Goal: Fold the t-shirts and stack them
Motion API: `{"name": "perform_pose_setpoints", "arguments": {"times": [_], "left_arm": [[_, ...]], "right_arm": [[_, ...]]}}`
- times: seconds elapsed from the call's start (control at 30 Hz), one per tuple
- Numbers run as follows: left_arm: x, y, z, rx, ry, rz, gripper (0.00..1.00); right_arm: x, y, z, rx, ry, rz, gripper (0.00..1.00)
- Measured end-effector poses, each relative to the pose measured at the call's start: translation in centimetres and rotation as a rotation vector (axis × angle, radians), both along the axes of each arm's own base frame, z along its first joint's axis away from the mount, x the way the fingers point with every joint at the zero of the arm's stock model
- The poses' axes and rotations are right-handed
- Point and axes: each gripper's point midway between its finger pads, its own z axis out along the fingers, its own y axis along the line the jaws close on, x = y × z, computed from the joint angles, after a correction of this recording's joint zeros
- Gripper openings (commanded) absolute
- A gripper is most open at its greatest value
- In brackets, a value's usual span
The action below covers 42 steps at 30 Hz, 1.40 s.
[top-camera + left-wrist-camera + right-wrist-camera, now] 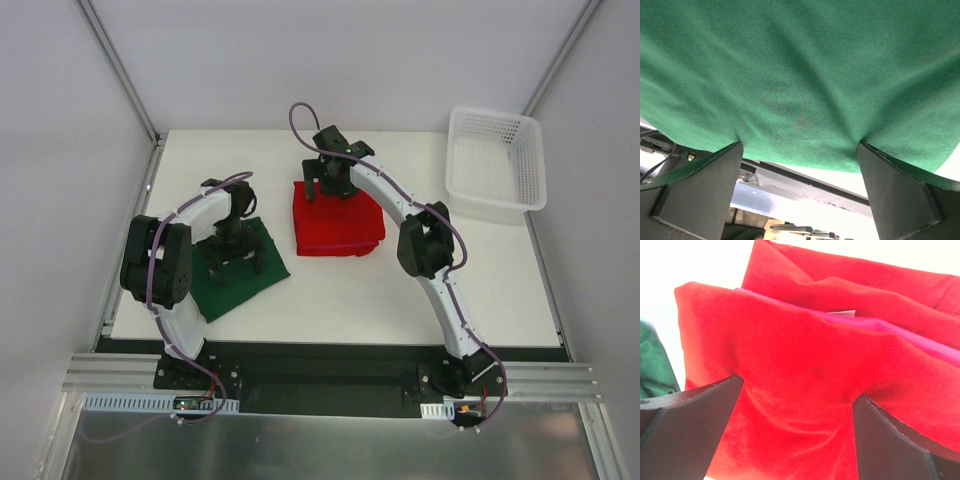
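A folded green t-shirt (262, 270) lies on the white table at the left. My left gripper (238, 262) stands open on it, both fingertips pressed into the green cloth (800, 80); the left gripper (797, 150) holds nothing between its fingers (702, 195). A folded red t-shirt stack (340, 225) lies mid-table. My right gripper (328, 190) is open at the stack's far left part. In the right wrist view the right gripper (797, 390) has its fingers (690, 432) dug into the top red fold (790, 340), with a pink layer (920, 340) showing between the folds.
A white plastic basket (497, 160) stands at the back right corner of the table (420, 300). The green shirt's edge (652, 365) shows left of the red stack. The metal frame rail (805, 185) runs below the table's near edge.
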Motion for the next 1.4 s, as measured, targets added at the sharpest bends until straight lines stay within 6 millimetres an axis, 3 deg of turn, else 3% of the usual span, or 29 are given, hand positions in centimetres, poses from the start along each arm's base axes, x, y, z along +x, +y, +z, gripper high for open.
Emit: {"name": "perform_pose_setpoints", "arguments": {"times": [0.13, 0.23, 0.37, 0.57, 0.63, 0.7, 0.77, 1.03, 1.1, 1.4], "left_arm": [[0.0, 0.0, 0.1, 0.000, 0.000, -0.001, 0.99], [0.0, -0.1, 0.1, 0.000, 0.000, -0.002, 0.99], [0.0, -0.3, 0.1, 0.001, -0.001, -0.014, 0.99], [-0.1, -0.1, -1.7, 0.034, 0.053, -0.029, 0.99], [-0.3, -0.3, -1.9, 0.020, 0.081, -0.035, 0.99], [-0.4, -0.4, -2.0, 0.014, 0.083, -0.041, 0.99], [-0.7, -0.5, -2.0, 0.004, 0.089, -0.041, 0.99], [-4.6, -1.5, -2.0, -0.012, 0.097, -0.111, 0.99], [-5.8, -1.9, -2.0, -0.008, 0.104, -0.146, 0.99], [-9.8, -4.6, -1.5, -0.003, 0.084, -0.277, 0.99]], "right_arm": [[-0.2, -0.2, 0.2, 0.000, -0.009, -0.007, 0.96], [-0.6, -0.2, 2.4, 0.016, -0.031, -0.004, 0.96], [-2.7, -0.9, 8.6, 0.069, -0.083, 0.009, 0.96], [-10.8, -4.1, 20.0, 0.208, -0.203, 0.061, 0.96], [-13.2, -5.1, 22.7, 0.251, -0.245, 0.085, 0.96], [-15.1, -6.1, 23.8, 0.263, -0.268, 0.101, 0.96], [-16.0, -7.2, 23.0, 0.234, -0.262, 0.099, 0.96], [-17.5, -9.4, 10.8, -0.022, 0.025, 0.087, 0.96], [-17.6, -9.7, 9.9, -0.052, 0.053, 0.084, 0.96], [-16.7, -11.8, 9.6, -0.147, 0.017, 0.053, 0.96]]}}
